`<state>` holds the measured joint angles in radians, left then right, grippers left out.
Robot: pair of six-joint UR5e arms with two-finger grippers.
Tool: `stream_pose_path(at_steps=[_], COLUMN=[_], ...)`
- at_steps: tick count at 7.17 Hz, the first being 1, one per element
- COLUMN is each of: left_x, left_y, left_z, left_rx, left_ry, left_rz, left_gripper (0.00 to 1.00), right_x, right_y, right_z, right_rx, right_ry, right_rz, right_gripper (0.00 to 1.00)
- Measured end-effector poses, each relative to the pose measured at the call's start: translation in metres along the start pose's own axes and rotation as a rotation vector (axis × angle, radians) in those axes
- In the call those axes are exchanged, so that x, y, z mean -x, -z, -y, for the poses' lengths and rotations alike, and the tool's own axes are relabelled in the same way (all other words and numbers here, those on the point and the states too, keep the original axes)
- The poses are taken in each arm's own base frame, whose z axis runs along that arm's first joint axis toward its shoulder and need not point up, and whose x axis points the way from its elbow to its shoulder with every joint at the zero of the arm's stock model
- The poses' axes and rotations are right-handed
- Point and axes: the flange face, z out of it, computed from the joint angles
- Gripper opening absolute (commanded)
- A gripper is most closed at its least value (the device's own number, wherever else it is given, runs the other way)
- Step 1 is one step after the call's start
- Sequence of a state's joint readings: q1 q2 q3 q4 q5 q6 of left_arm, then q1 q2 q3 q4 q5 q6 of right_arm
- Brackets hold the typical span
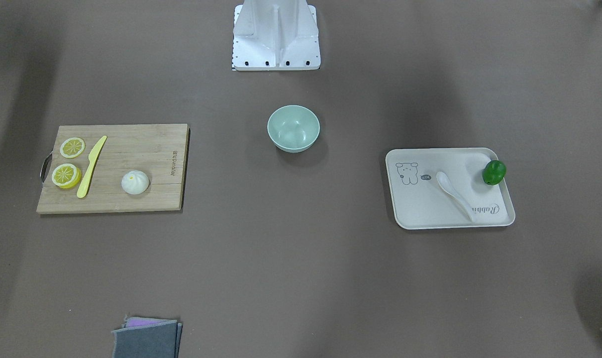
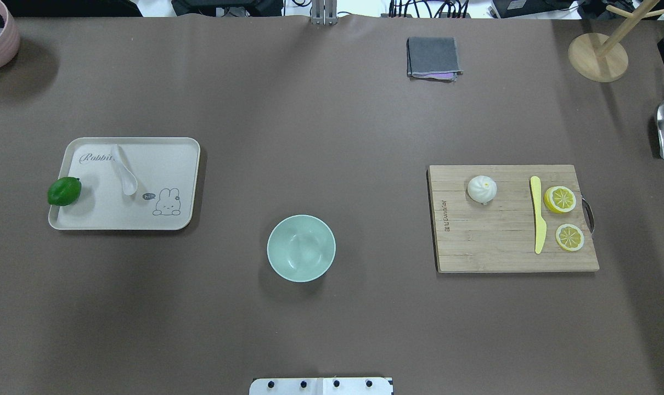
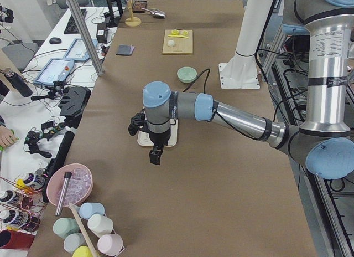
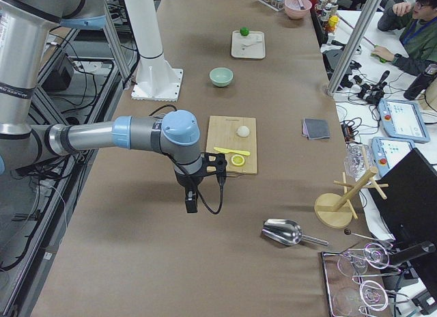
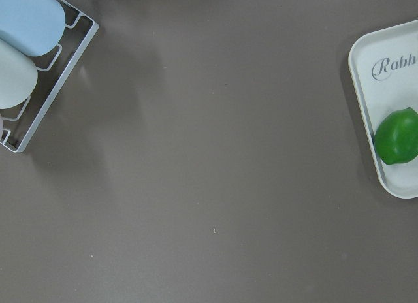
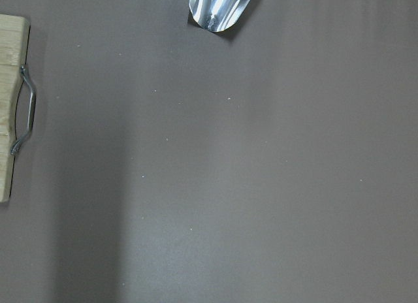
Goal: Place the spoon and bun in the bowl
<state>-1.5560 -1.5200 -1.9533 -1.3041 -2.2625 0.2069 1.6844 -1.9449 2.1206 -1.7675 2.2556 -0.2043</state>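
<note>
The white spoon (image 1: 454, 193) lies on the cream tray (image 1: 405, 219), also in the overhead view (image 2: 124, 170). The white bun (image 1: 135, 182) sits on the wooden cutting board (image 1: 147, 144), also overhead (image 2: 482, 188). The empty mint-green bowl (image 1: 293, 128) stands mid-table near the robot's base (image 2: 301, 248). My left gripper (image 3: 135, 124) hangs above the table beside the tray's outer end. My right gripper (image 4: 194, 194) hangs beyond the board's handle end. Both show only in the side views, so I cannot tell if they are open or shut.
A green lime (image 5: 397, 136) rests on the tray's edge. A yellow knife (image 1: 91, 166) and two lemon slices (image 1: 72, 147) lie on the board. A grey cloth (image 2: 433, 57), a metal scoop (image 6: 219, 6), a wooden stand (image 2: 598, 55) and a cup rack (image 5: 26, 55) sit at the table's edges.
</note>
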Motion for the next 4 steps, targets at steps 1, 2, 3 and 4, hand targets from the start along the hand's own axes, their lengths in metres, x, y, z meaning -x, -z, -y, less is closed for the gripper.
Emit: stream_pose_path(at_steps=[1,2,3,4], left_x=[-0.005,-0.011,-0.015,-0.014], left_y=[0.008,0.018,0.027,0.029], left_z=[0.009,0.023,0.04,0.052], left_rx=[-0.018,-0.048,-0.099,-0.157], left_ry=[-0.014,-0.036,-0.077,-0.108], left_rz=[0.005,0.01,0.02,0.028], left_gripper=[0.99,0.99,0.99,0.99], right_x=[0.006,0.015,0.023,0.028], right_y=[0.007,0.017,0.029,0.038], right_z=[0.006,0.015,0.029,0.041], right_rx=[-0.024,-0.055,-0.097,-0.132], right_ry=[0.017,0.04,0.073,0.098], right_rz=[0.018,0.033,0.033,0.036], right_gripper=[1.0,1.0,1.0,1.0])
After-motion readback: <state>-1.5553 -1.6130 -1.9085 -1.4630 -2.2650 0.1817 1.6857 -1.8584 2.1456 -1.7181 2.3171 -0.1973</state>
